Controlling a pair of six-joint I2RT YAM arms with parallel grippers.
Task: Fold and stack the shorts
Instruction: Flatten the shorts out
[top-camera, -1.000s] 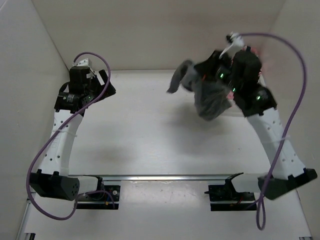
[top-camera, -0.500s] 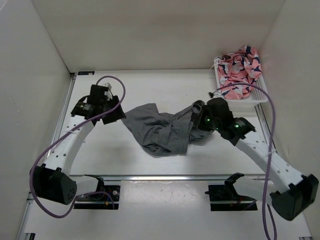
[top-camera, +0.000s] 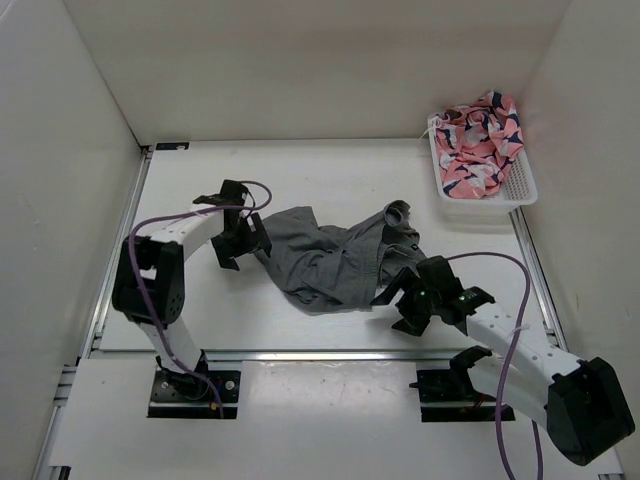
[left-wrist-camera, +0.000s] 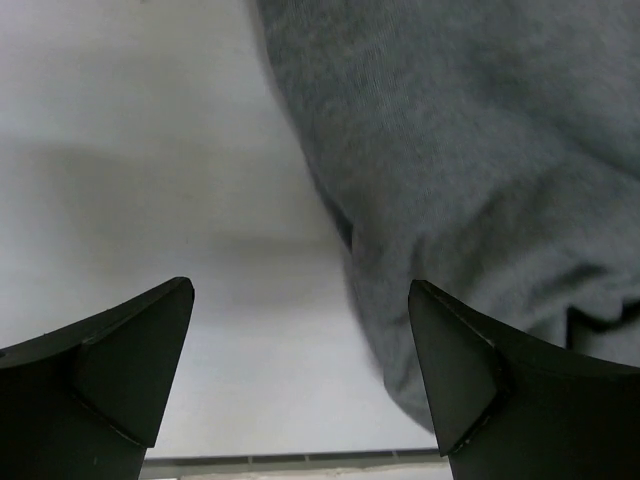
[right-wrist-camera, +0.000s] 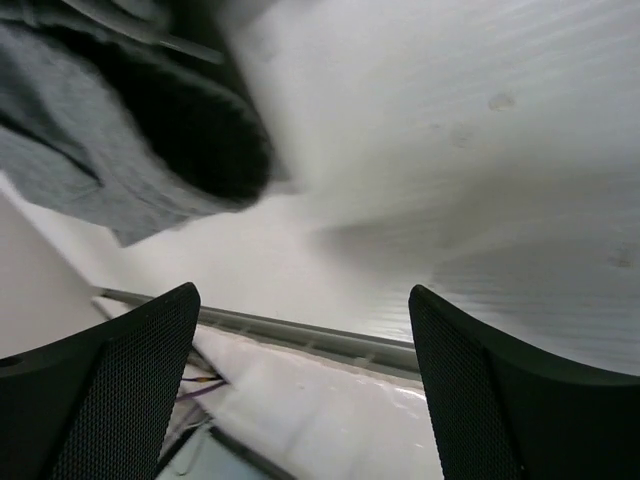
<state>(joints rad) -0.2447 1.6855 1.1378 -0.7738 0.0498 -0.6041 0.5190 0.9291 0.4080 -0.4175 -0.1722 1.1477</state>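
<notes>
grey shorts (top-camera: 330, 255) crumpled in the middle of the table (top-camera: 300, 180), left tool (top-camera: 238, 245) spread wide, holding nothing, at their 9 o'clock edge, right tool (top-camera: 395, 308) spread wide, holding nothing, at 4 o'clock

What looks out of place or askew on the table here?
The plain mid-grey cloth shorts lie crumpled and bunched mid-table, neither flat nor folded. The left gripper and right gripper sit open near them.
</notes>
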